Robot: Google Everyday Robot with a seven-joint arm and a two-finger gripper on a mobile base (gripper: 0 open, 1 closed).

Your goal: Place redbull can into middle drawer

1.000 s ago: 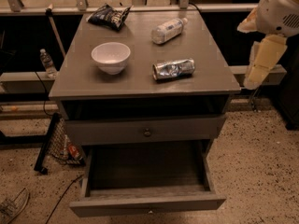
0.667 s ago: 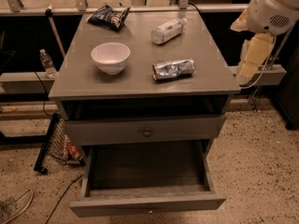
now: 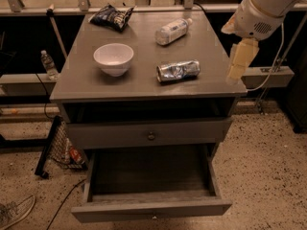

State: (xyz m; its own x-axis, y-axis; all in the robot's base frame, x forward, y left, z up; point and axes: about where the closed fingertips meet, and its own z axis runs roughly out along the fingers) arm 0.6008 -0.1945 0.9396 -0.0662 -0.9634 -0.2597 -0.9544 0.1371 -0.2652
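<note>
The pincer (image 3: 236, 73) hangs at the right edge of the frame, pointing down, just over the right rim of the bench (image 3: 91, 85). Spread or pressed together? I cannot tell from here, but it carries nothing. The redbull can (image 3: 178, 71) lies to its left in the frame, on its side on the bench top, long axis running left to right and tilted up a touch at the right end. That near end faces the pincer, so the reach goes leftward and the grip has to cross the can's short width. The middle drawer (image 3: 151, 208) stands pulled out at the bottom of the frame, below the shut knobbed front (image 3: 151, 135). Against a second ago, the pincer has slid left toward the can, and the can hasn't budged.
</note>
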